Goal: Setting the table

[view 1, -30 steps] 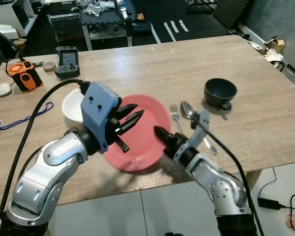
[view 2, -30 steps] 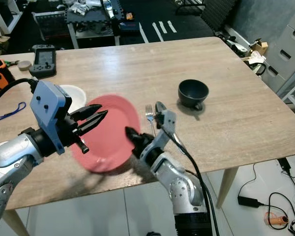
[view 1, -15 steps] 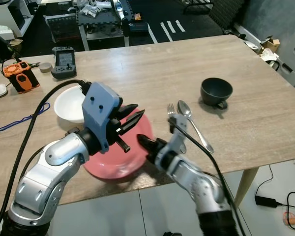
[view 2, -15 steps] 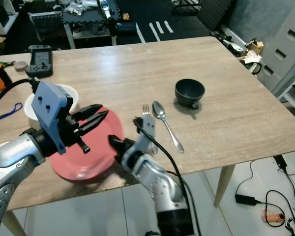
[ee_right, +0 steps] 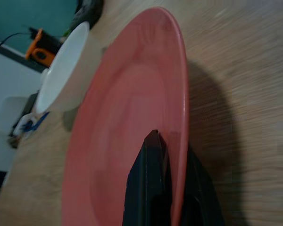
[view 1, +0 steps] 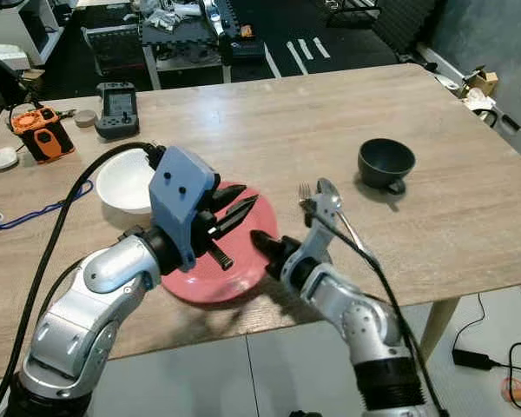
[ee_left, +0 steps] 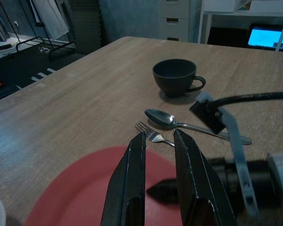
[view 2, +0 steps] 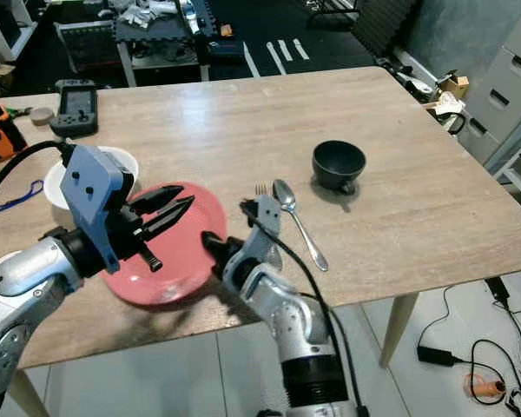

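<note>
While my right gripper (view 2: 215, 246) pinches the red plate's (view 2: 169, 258) rim near the tabletop's (view 2: 243, 113) front edge, my left gripper (view 1: 243, 208) hovers slightly spread.

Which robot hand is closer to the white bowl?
The left. The left gripper hangs over the red plate, just beside the white bowl. The right gripper pinches the plate's far edge, on the side away from the bowl.

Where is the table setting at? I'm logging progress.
Done: fork, spoon and cup lie together on the table. In hand: the right gripper pinches the red plate's rim, with the left gripper above it. Left: settling the plate and perhaps placing the white bowl.
</note>
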You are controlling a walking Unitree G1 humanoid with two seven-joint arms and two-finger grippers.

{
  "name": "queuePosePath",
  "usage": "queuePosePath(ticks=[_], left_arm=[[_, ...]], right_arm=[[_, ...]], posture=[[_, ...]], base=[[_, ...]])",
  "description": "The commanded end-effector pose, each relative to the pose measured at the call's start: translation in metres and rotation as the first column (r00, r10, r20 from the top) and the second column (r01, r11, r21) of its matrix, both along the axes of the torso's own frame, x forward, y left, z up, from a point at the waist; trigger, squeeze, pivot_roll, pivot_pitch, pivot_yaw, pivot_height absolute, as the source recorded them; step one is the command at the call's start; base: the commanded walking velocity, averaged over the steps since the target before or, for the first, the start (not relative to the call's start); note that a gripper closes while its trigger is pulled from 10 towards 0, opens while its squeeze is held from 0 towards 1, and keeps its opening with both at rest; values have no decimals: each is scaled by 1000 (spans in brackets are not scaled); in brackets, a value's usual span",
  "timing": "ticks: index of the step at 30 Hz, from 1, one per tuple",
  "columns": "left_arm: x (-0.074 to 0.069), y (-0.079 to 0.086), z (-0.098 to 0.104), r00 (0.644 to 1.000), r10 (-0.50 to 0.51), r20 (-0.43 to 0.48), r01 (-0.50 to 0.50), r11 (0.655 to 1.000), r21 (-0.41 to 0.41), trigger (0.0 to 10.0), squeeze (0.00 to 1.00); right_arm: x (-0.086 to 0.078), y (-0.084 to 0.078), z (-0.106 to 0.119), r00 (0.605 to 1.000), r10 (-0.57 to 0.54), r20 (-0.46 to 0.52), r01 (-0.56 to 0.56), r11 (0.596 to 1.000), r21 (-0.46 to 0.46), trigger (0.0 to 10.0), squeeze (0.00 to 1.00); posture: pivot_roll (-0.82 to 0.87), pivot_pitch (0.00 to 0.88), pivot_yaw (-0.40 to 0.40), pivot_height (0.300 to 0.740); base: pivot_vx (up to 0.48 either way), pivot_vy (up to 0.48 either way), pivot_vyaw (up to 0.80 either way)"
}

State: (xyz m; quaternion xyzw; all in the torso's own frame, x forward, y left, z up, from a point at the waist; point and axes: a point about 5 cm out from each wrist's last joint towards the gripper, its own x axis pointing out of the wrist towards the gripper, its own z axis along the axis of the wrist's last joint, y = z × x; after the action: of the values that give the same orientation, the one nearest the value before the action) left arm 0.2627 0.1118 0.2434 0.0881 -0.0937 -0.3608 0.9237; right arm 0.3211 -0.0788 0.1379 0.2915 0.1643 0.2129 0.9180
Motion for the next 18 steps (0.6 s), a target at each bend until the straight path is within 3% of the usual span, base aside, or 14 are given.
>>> queuePosePath(ticks=[1, 2, 11, 15, 16, 18], left_arm=[[0, 0, -3, 1000, 1, -7, -1, 1000, 3, 10000, 0], [0, 0, -3, 1000, 1, -6, -1, 1000, 3, 10000, 0], [0, -1, -4, 1000, -6, -10, 6, 1000, 0, 10000, 0], [0, -2, -4, 1000, -6, -11, 6, 1000, -2, 10000, 0], [0, -2, -4, 1000, -7, -11, 7, 1000, -3, 10000, 0], [-1, -2, -4, 1000, -8, -14, 8, 1000, -4, 10000, 0]], right_arm=[[-2, -10, -17, 997, -44, -67, 40, 997, -61, 10000, 447], [-2, -11, -17, 997, -44, -66, 40, 997, -60, 10000, 1000], [-9, -19, -6, 1000, -18, -10, 18, 999, -42, 10000, 1000], [-9, -31, -1, 998, -45, 36, 48, 995, -92, 10000, 1000], [-10, -39, 3, 996, -54, 66, 63, 989, -135, 10000, 0], [-12, -50, 10, 992, -56, 109, 78, 976, -205, 10000, 0]], posture=[[21, 69, 77, 740], [21, 69, 77, 740], [14, 70, 79, 740], [14, 74, 78, 740], [14, 75, 77, 740], [7, 77, 77, 740]], base=[[0, 0, 0], [0, 0, 0], [0, 0, 0], [0, 0, 0], [0, 0, 0], [0, 0, 0]])
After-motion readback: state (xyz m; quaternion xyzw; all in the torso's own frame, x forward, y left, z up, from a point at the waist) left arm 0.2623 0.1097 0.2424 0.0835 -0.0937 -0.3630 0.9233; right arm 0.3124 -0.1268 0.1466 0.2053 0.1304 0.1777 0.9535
